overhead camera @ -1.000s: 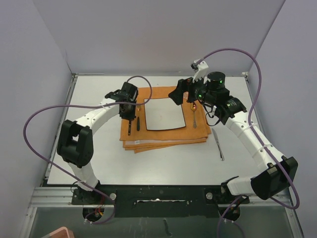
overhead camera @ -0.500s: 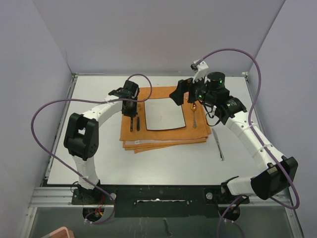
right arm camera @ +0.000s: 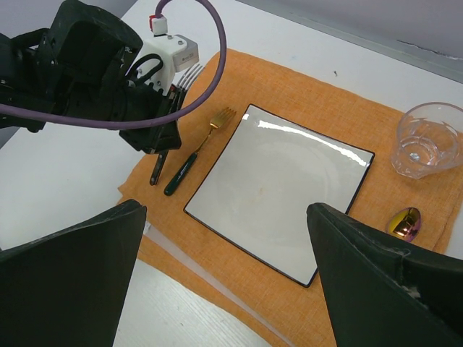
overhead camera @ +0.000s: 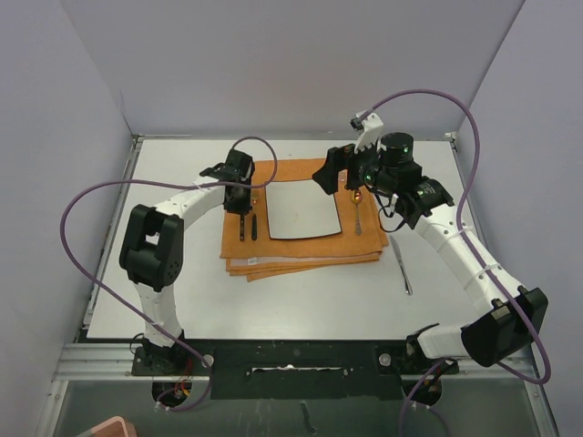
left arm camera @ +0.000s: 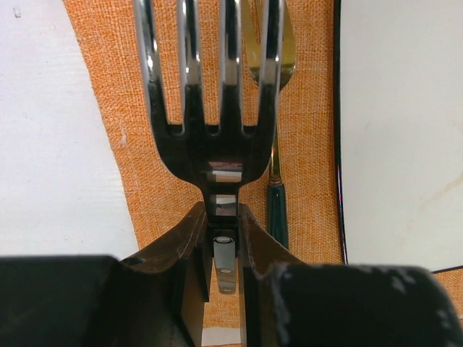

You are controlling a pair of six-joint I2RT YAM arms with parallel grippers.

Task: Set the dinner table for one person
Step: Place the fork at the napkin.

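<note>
My left gripper point(left arm camera: 219, 217) is shut on the dark neck of a silver fork point(left arm camera: 210, 65), whose tines point away over the orange placemat point(left arm camera: 101, 65). In the top view this gripper point(overhead camera: 240, 202) holds the fork point(overhead camera: 240, 229) just left of a gold fork with a green handle point(overhead camera: 254, 224). The square white plate point(overhead camera: 303, 209) lies mid-mat on the pale dinner table point(overhead camera: 182, 282). My right gripper point(right arm camera: 226, 210) hangs open above the plate point(right arm camera: 278, 188), holding nothing.
A clear glass point(right arm camera: 427, 144) and an iridescent spoon point(right arm camera: 404, 223) sit on the mat right of the plate. A knife point(overhead camera: 402, 269) lies on the bare table beyond the mat's right edge. Grey walls close in the table's far and side edges.
My left arm's elbow has swung in towards the table's middle, and its gripper has shifted slightly away with the fork. The right arm has stayed still.
</note>
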